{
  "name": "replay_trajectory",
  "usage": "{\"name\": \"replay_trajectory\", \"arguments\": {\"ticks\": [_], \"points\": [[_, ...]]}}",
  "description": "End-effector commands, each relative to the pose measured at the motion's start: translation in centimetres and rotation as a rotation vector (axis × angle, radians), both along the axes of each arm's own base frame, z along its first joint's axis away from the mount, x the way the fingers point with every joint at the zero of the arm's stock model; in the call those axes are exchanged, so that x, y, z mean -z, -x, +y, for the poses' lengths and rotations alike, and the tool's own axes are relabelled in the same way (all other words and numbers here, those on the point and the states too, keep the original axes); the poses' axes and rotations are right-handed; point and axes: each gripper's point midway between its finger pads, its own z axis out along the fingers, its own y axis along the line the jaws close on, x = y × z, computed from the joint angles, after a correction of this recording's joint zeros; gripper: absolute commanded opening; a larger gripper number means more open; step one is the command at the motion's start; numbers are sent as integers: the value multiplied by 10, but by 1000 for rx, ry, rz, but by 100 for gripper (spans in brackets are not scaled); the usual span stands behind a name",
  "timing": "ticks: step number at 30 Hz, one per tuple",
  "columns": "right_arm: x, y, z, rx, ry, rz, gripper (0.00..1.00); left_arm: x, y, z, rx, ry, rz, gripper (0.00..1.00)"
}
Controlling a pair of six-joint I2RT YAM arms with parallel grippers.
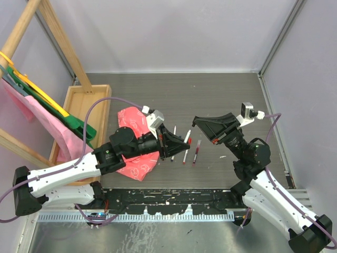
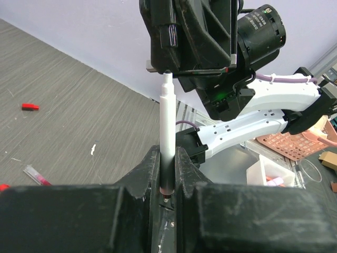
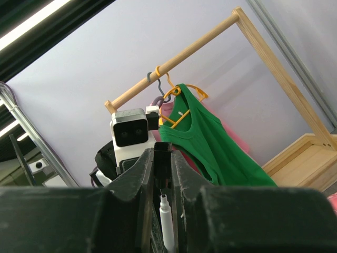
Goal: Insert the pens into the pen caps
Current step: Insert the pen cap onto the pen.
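We find the left claw [image 1: 183, 142] clamped on a white pen [image 2: 166, 126] at frame centre. Its tip is just short of the closed right claw [image 1: 195, 122], contents indeterminate. A red cap [image 2: 30, 107] lies at left on the table [image 1: 158, 89].

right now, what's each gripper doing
left gripper: jaws shut on a white pen
right gripper: jaws shut on what looks like a dark pen cap

Soft, even light from overhead fills the room. On the dark table [image 1: 221, 100], shadows under the arms [image 1: 68, 176] are faint; at its near edge the metal sill [image 1: 158, 234] glints. The white pen [image 2: 167, 126] looks crisp, the close foreground slightly blurred.
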Motion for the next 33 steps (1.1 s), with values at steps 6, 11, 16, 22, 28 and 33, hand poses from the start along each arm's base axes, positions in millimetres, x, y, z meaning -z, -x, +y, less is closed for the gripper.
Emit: {"name": "replay_trajectory", "arguments": {"ticks": [6,11,16,22,28,33], "points": [[-9,8,-4,-9,-34,-28,0,-35,2,1,3,73,-62,0],[-8,9,-4,-14,-37,-31,0,-34,1,0,6,68,-57,0],[-8,10,-3,-18,-37,-32,0,-33,1,-1,7,66,-54,0],[-8,12,-3,-21,-37,-36,0,-32,1,-2,7,64,-50,0],[-5,11,-4,-17,-37,-27,0,-34,1,-1,4,69,-53,0],[-4,11,-3,-19,-34,-24,0,-33,0,0,-2,69,-52,0]]}}
